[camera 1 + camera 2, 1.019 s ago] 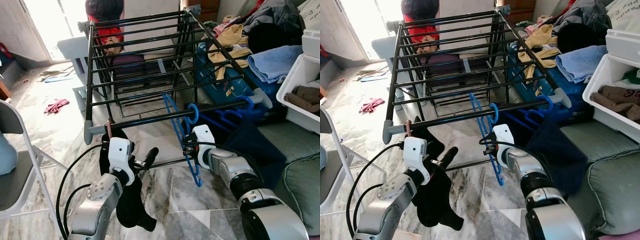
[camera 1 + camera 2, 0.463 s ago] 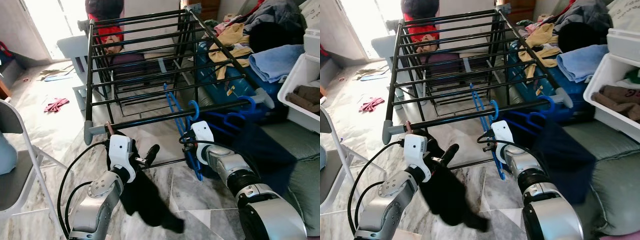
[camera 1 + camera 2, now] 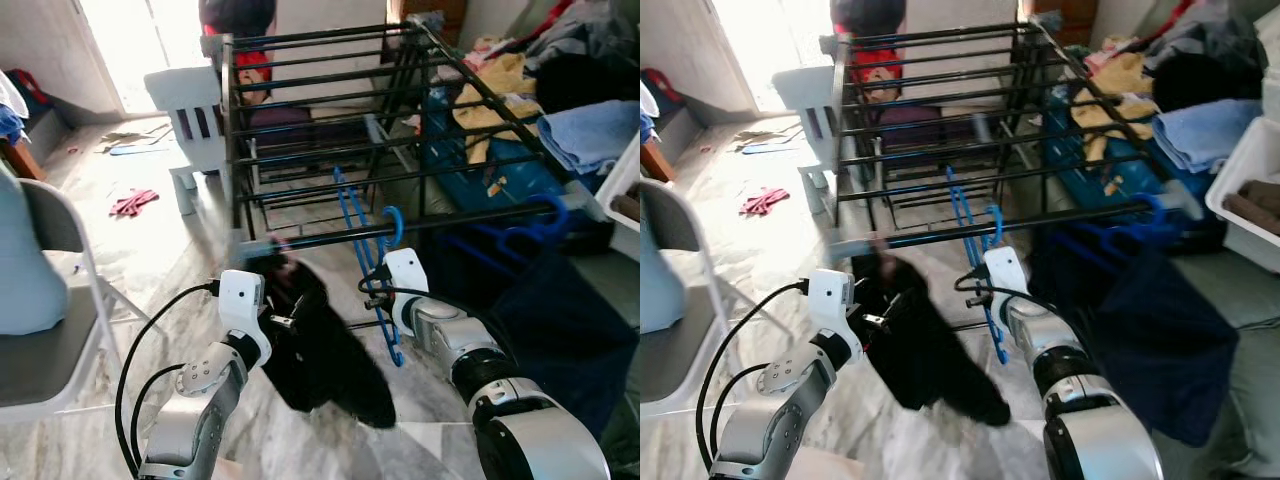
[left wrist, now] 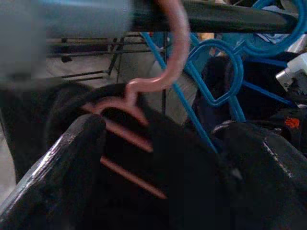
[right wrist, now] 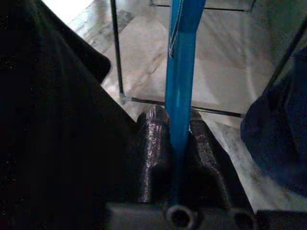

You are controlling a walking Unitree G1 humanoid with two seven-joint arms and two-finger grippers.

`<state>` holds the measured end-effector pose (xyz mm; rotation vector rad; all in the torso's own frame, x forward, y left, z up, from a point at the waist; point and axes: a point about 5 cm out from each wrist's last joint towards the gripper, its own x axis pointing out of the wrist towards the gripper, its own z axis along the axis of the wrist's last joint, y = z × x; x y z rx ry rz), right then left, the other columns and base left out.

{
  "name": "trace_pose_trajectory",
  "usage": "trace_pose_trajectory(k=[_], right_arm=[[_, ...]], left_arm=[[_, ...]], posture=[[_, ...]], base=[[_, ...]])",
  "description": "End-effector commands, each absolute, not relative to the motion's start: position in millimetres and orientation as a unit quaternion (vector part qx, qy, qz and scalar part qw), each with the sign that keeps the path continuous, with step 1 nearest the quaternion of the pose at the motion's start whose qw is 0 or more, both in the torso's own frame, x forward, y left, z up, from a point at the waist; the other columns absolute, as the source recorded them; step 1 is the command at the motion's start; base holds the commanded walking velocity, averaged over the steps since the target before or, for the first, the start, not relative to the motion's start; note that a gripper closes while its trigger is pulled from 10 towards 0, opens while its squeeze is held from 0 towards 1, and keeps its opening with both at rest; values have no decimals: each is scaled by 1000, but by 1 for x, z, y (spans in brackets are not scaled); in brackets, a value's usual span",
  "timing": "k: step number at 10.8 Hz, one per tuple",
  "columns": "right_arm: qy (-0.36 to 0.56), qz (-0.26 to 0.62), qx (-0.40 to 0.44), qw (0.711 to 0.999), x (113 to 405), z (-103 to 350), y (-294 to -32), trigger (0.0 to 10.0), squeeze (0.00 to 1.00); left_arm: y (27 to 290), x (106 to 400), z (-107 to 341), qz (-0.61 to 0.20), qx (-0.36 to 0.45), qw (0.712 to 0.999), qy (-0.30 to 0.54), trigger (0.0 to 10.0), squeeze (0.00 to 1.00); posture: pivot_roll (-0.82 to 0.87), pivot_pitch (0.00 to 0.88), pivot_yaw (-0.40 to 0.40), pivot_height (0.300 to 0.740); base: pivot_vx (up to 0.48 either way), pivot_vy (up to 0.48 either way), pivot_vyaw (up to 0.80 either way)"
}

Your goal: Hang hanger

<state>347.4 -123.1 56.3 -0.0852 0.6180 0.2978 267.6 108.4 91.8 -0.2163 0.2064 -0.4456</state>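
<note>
Black cloth [image 3: 320,340] hung from a pink hanger [image 4: 163,72], whose hook sat over the front rail [image 3: 440,222] of the drying rack [image 3: 330,100] near its left end. Left hand [image 3: 283,322] hovered at that garment with its fingers [image 4: 53,177] spread wide, gripping nothing. Further right, the blue hanger [image 3: 365,250] was hooked on the same front rail, and the right hand [image 5: 177,139] had its fingers pressed together, pinching the hanger's blue bar.

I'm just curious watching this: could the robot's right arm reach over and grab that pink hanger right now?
Probably not: the right gripper is shut on the blue hanger, and the pink hanger sits by the left gripper.
</note>
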Motion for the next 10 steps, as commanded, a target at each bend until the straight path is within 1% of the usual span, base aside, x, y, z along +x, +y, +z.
trace_pose_trajectory(k=[1, 5, 6, 8, 10], right_arm=[[295, 135, -38, 945, 349, 60, -125, 10000, 0], [280, 44, -20, 959, 351, 63, -150, 10000, 0], [280, 35, -17, 959, 351, 63, -152, 10000, 0], [287, 47, -13, 957, 351, 62, -149, 10000, 0], [286, 81, -31, 954, 355, 69, -142, 10000, 0]], left_arm=[[110, 268, 91, -220, -101, 965, 105, 10000, 0], [109, 267, 95, -233, -98, 963, 91, 10000, 0], [109, 266, 94, -235, -99, 963, 92, 10000, 0], [109, 268, 95, -234, -96, 963, 93, 10000, 0], [110, 269, 94, -233, -94, 963, 95, 10000, 0]], posture=[[-69, 0, 60, 740], [-69, 0, 59, 740], [-72, 0, 64, 740], [-70, 0, 66, 740], [-69, 0, 66, 740]], base=[[0, 0, 0], [0, 0, 0], [0, 0, 0], [0, 0, 0], [0, 0, 0]])
